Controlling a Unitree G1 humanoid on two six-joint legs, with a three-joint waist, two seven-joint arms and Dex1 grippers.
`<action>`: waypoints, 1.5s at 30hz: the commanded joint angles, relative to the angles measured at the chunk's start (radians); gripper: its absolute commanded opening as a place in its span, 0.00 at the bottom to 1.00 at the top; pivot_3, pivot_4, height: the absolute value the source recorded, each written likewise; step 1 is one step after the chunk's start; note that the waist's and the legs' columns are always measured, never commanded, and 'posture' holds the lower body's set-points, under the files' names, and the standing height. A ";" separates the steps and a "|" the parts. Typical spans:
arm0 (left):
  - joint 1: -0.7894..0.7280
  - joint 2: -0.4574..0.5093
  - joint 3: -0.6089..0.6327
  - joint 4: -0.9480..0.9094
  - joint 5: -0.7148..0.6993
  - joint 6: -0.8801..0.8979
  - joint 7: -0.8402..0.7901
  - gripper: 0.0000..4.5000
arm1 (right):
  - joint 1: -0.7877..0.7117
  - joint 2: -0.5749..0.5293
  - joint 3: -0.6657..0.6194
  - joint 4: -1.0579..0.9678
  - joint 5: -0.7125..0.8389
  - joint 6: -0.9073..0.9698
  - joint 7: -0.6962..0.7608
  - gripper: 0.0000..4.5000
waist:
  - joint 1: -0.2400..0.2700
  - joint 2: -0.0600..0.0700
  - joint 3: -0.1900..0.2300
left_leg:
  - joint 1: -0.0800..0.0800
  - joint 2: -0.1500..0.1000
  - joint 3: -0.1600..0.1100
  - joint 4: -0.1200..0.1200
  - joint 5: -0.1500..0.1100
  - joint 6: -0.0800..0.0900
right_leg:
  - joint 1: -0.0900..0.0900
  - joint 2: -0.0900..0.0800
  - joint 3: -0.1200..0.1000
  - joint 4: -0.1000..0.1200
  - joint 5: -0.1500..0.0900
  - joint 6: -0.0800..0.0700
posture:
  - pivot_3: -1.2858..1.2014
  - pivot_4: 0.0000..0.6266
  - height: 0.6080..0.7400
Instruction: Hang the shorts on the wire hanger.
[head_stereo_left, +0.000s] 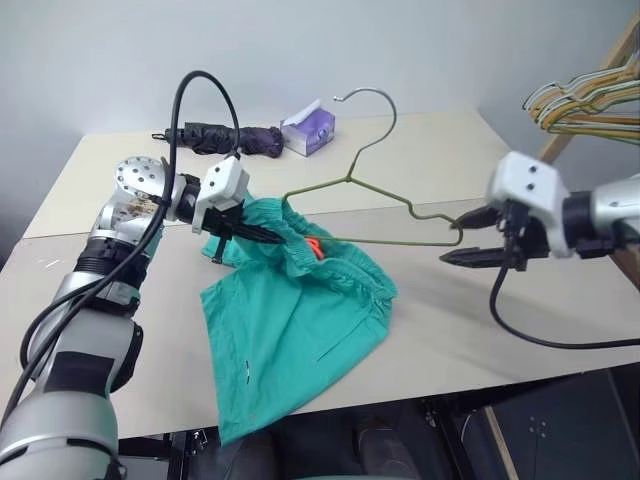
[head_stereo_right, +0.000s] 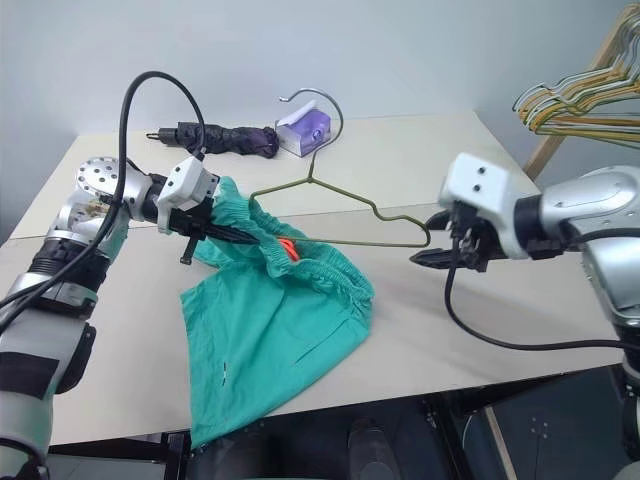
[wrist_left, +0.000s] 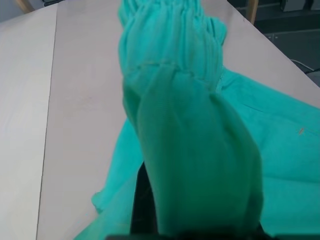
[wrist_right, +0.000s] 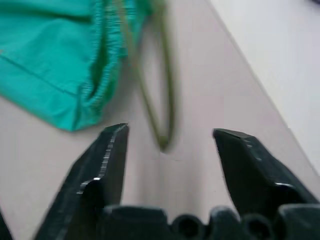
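The left gripper (head_stereo_left: 262, 236) has its jaws clamped on the shorts (head_stereo_left: 290, 320), waistband lifted off the surface (head_stereo_left: 420, 150). The right gripper (head_stereo_left: 470, 240) stands with jaws wide, just beside the wire hanger (head_stereo_left: 380, 205).

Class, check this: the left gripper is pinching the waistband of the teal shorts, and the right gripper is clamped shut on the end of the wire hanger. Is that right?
Not quite. The left gripper does pinch the shorts at the waistband, but the right gripper is open: the right wrist view shows its fingers spread, with the wire hanger end lying free between them.
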 joint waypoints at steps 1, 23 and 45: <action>0.000 0.000 0.067 -0.030 0.002 0.011 -0.004 0.00 | 0.045 -0.014 -0.147 0.024 0.027 0.027 -0.056 0.99 | -0.002 0.000 0.000 | 0.000 0.000 0.000 0.000 0.000 0.000 | 0.000 0.000 0.000 0.000 0.000 0.000 | 0.46 0.06 1.00; 0.069 -0.057 0.214 -0.127 0.078 0.131 0.022 0.00 | 0.556 0.512 -0.133 -0.267 0.116 -0.045 -0.422 0.99 | -0.020 0.000 -0.016 | 0.004 0.001 -0.002 -0.001 0.000 0.000 | 0.004 0.002 0.000 0.000 0.000 0.000 | 0.47 0.09 1.00; 0.095 -0.049 0.236 -0.177 0.097 0.164 0.032 0.00 | 0.439 0.669 -0.036 -0.090 0.129 -0.069 -0.520 0.19 | -0.003 0.000 -0.016 | 0.004 0.000 -0.002 -0.001 0.000 0.000 | 0.004 0.002 0.000 0.000 0.000 0.000 | 0.47 0.10 1.00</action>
